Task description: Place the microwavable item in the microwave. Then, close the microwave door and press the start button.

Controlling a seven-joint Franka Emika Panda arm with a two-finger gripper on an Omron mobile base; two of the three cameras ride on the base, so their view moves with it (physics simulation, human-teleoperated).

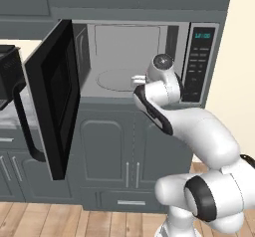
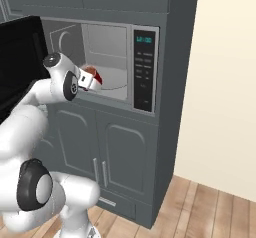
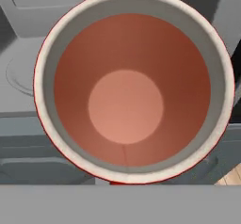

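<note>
From the left base view, the microwave [image 1: 134, 61] stands open, its door [image 1: 55, 99] swung out to the left with the dark bar handle [image 1: 27, 126] hanging off its near edge. The glass turntable [image 1: 117, 79] lies bare inside. The white arm reaches up toward the opening, its wrist hiding the jaws. A black coffee machine [image 1: 9, 76] sits on the worktop at far left.

From the right base view, the gripper [image 2: 92, 79] is at the front edge of the cavity, grasping the red cup [image 2: 94, 75], which is leaning with its mouth up just ahead of the turntable [image 2: 112, 79]. The control panel [image 2: 144, 69] with its teal display is to the right.

In the hand view, the cup [image 3: 127, 100] is seen straight down its mouth, white rim around a reddish inside. Behind it are the microwave floor and part of the turntable [image 3: 19, 75].
</note>
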